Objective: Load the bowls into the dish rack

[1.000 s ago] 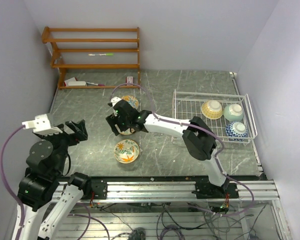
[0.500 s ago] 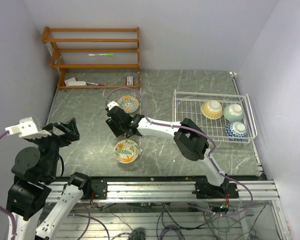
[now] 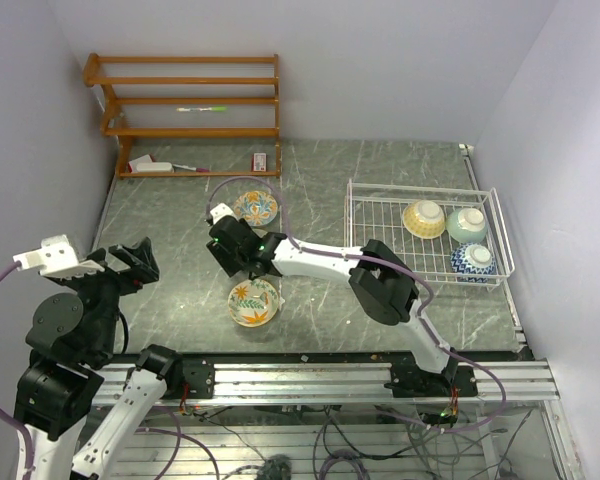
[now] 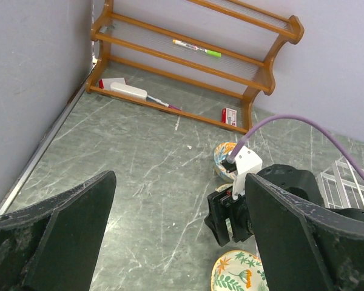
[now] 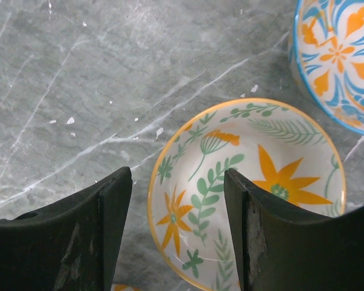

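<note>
The right gripper (image 5: 176, 182) hung spread over a cream bowl (image 5: 261, 188) at mid-table, rim between its fingers (image 5: 109, 218). It should descend straight and pinch the rim firmly, avoiding the blue-yellow bowl (image 5: 343, 54) beside. The left gripper (image 4: 181, 179) was spread too.

Top: high, wide. Wrists: left forward, right downward and closest. Shared: blue-yellow bowl (image 3: 255, 207).

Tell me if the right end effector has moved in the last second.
Yes. The right end effector turned and came down a little, uncovering the blue-yellow bowl.
</note>
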### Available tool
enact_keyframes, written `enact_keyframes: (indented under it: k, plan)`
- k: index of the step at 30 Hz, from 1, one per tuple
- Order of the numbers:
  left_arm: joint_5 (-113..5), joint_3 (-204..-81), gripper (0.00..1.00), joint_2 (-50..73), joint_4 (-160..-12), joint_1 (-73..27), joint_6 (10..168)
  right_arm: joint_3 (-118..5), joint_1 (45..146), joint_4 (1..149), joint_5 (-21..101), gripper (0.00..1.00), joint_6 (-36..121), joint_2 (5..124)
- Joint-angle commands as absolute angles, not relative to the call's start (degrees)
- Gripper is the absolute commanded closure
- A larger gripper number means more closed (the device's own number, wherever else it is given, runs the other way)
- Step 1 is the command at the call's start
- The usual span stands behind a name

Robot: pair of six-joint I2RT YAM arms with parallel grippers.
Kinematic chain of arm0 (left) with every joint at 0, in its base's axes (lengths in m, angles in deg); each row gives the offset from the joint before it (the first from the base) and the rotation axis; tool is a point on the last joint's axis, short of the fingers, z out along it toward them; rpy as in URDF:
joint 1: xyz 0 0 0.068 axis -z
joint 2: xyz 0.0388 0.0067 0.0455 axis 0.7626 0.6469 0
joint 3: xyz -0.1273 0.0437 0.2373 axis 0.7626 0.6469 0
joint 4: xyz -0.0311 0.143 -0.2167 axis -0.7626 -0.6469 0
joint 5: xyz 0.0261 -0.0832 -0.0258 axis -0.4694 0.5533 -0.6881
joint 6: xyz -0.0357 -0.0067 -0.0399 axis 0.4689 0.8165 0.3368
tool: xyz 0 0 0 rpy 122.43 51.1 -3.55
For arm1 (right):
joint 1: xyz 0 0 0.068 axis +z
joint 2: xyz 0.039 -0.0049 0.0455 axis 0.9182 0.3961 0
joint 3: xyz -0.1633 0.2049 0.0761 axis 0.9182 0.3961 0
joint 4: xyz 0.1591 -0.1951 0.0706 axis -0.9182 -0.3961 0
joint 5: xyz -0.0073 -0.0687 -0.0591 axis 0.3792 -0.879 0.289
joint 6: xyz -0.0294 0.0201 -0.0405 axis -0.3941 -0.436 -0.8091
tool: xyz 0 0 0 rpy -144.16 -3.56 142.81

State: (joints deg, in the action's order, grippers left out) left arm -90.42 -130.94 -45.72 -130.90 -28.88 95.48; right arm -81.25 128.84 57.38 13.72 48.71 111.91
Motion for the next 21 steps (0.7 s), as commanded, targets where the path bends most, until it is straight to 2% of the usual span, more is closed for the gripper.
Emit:
enact_keyframes:
  k: [1,16,21]
  plan:
    - [-91.5,-130.5,0.02,-46.5,-130.8,-29.3,94.5,-82.3,129.0,58.4,11.5,0.38,48.3,108.9]
    - [-91.9,-129.5,0.02,-46.9,-131.3,-29.3,94.7,-84.9,129.8,54.8,8.9,0.45,48.2,113.4]
    - [-92.0,-129.2,0.02,-47.1,-131.3,-29.3,94.7,-84.8,129.9,54.5,8.7,0.5,48.6,114.2]
